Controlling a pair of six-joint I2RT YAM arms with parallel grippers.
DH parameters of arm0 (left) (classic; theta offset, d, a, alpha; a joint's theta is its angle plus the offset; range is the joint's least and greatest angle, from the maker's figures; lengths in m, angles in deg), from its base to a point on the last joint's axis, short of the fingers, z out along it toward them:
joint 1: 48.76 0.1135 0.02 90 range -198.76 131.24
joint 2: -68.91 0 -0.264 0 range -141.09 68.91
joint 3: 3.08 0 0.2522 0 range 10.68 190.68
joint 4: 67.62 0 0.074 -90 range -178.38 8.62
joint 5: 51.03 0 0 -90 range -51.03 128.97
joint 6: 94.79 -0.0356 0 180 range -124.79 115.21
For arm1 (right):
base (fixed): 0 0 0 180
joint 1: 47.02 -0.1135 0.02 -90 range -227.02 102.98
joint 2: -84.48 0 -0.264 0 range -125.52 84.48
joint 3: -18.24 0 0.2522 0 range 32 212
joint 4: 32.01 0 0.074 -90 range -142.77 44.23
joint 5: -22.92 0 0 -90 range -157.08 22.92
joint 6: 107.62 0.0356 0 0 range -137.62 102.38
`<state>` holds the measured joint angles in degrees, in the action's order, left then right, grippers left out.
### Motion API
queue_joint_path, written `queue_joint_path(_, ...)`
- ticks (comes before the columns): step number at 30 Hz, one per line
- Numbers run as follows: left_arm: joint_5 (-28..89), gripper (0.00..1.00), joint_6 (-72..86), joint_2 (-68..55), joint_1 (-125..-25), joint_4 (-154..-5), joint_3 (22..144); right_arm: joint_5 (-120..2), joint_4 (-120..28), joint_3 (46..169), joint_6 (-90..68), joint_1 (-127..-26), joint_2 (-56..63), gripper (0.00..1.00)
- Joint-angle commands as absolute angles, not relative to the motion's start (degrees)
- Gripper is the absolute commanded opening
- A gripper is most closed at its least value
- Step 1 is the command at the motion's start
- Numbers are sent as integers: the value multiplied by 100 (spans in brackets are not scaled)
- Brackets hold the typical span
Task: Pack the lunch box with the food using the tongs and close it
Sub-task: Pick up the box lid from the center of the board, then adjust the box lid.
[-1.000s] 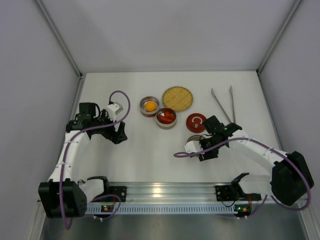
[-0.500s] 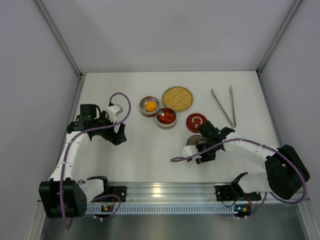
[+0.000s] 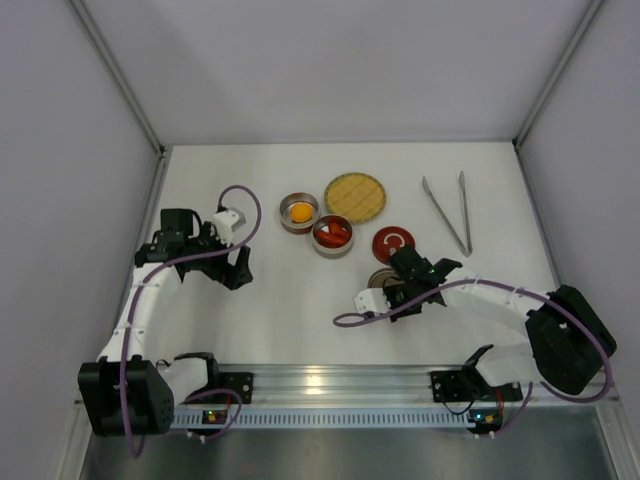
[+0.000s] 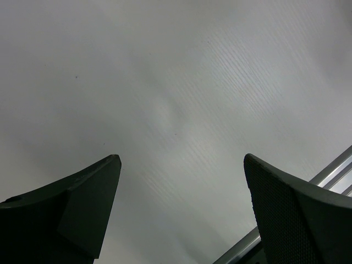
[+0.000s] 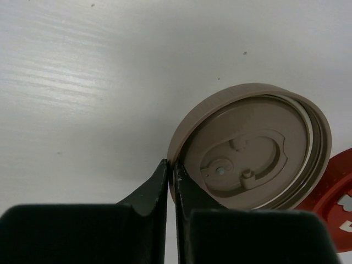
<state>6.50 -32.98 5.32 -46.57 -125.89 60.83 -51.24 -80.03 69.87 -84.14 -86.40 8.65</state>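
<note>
My right gripper is shut on the near rim of the round tan lid, one finger outside the rim and one inside. From above, the lid is mostly under the right gripper, just below a red disc. The food sits in two small tins: an orange ball and red pieces. The silver tongs lie untouched at the back right. My left gripper is open and empty over bare table, at the left.
A round woven yellow plate lies behind the tins. Grey walls enclose the white table on three sides. A metal rail with the arm bases runs along the near edge.
The right gripper has moved left and nearer, down to the tan lid, and closed on its rim. The left arm has not moved.
</note>
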Motion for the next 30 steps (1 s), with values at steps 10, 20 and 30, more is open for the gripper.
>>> queue_joint_path(10,-1609,98,-2617,1090,-4665,-12200,6877,-2775,-8435,9462,-6132,-7675,1927,0)
queue_joint_path(20,-2783,99,-411,1337,-4718,-9889,6869,-1058,-7461,10442,-4000,-7400,2059,0)
queue_joint_path(30,-2431,98,-2357,1205,-5571,-10526,7536,560,-5816,10416,-1359,-7303,1532,0)
